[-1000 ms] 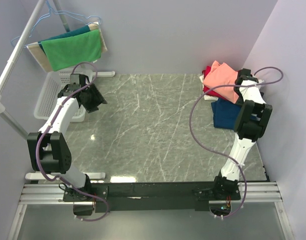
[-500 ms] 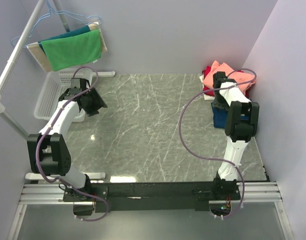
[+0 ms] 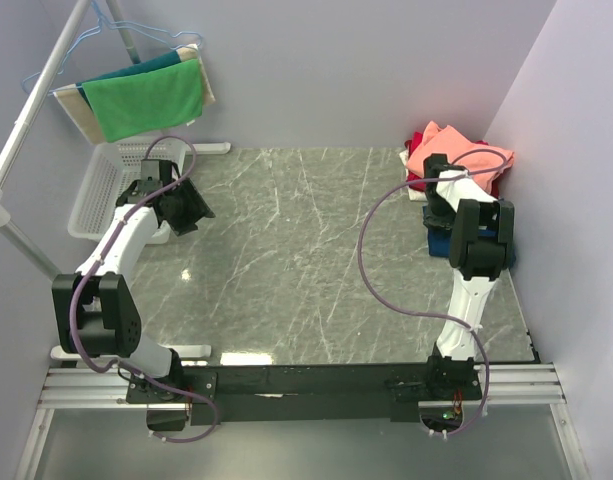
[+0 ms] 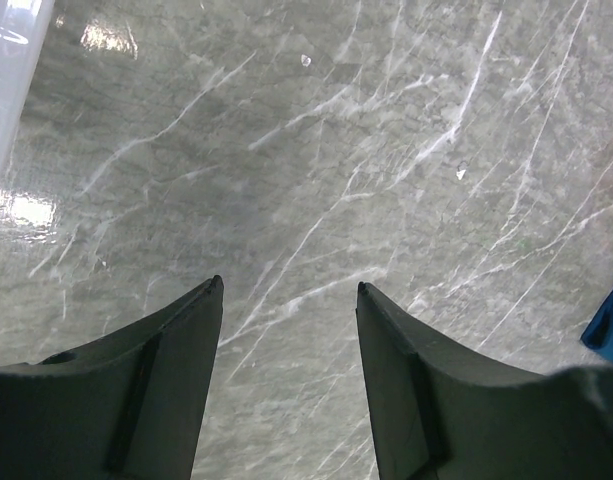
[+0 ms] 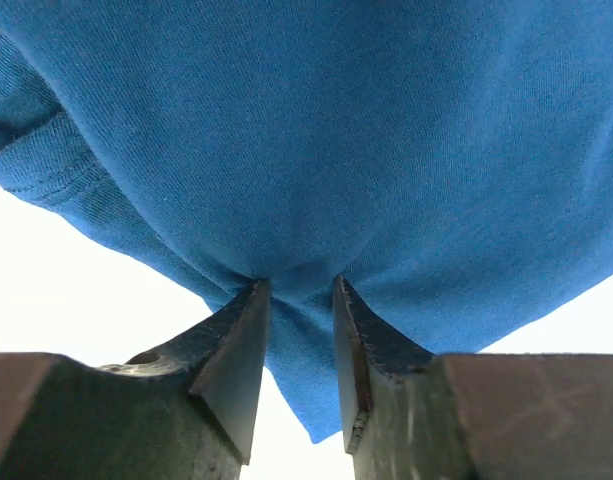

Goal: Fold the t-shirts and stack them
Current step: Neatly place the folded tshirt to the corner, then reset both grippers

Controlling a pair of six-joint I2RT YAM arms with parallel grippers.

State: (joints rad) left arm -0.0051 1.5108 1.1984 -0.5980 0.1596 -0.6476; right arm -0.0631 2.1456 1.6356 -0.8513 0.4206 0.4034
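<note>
A pile of t-shirts lies at the table's far right corner. The salmon-pink one [image 3: 444,152] is on top, a red one [image 3: 422,138] shows behind it, and the dark blue one [image 3: 437,240] lies nearer me. My right gripper [image 3: 438,207] points down at the blue shirt's edge. In the right wrist view its jaws [image 5: 296,286] are still apart, closing over a bunched fold of blue fabric [image 5: 316,130]. My left gripper [image 3: 189,211] hovers over bare marble at the far left. It is open with nothing between its fingers [image 4: 288,288].
A white mesh basket [image 3: 94,190] stands at the far left, under a green cloth [image 3: 146,100] on a hanger rack [image 3: 34,106]. Walls close in behind and to the right of the pile. A blue corner [image 4: 611,325] shows at the right edge of the left wrist view.
My right arm swung left off the salmon shirt and came down onto the blue shirt, its jaws narrowing onto the fabric. The left gripper shifted only slightly.
</note>
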